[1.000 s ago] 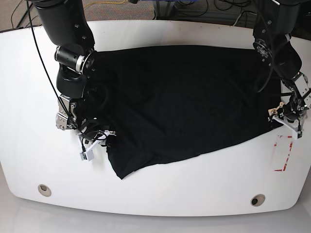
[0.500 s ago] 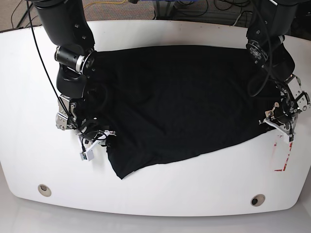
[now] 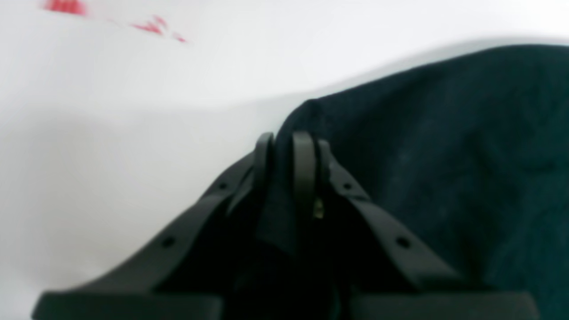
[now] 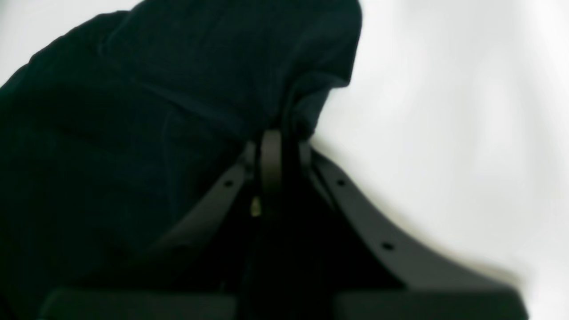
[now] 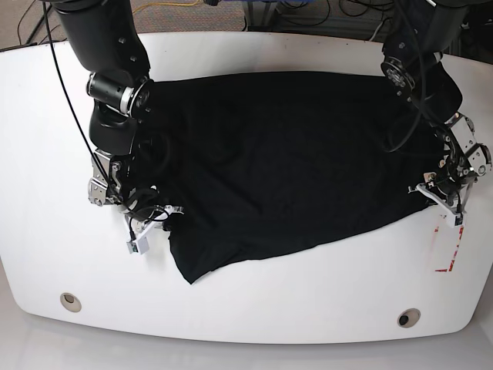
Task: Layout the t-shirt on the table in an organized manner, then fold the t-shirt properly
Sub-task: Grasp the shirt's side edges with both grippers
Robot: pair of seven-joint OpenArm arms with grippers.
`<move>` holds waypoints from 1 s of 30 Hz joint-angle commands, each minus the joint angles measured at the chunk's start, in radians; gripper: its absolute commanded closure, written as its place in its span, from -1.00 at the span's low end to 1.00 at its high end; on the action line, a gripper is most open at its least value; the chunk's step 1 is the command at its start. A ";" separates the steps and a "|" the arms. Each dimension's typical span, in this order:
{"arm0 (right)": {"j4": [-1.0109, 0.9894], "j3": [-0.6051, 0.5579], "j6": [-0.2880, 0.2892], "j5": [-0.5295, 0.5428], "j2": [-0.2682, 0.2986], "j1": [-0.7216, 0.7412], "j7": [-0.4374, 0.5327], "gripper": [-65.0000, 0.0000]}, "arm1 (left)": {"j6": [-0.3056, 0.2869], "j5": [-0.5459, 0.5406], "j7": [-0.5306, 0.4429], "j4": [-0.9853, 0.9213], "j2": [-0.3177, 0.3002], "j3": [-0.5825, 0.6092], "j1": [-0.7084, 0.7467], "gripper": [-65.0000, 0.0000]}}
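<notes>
A black t-shirt (image 5: 285,162) lies spread across the white surface (image 5: 308,308), with the left fingers (image 3: 289,146) and right fingers (image 4: 271,146) each pinched closed on its edge.

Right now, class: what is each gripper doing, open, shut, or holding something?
Left gripper: shut on the black t-shirt at its edge.
Right gripper: shut on the black t-shirt too.

— What lies along the top of the base view?
— A grey carpeted floor (image 5: 15,27), with black cables (image 5: 343,15) strewn over it.
— Any colour there?
— A yellow cable (image 5: 173,6) runs left of the middle. Something blue (image 5: 300,4) shows near it, too cropped to identify.
</notes>
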 commanded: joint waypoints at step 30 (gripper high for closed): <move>0.905 0.000 0.006 0.015 -0.020 -0.301 -0.400 1.00 | -0.032 -0.020 0.267 0.626 0.042 0.094 0.134 0.87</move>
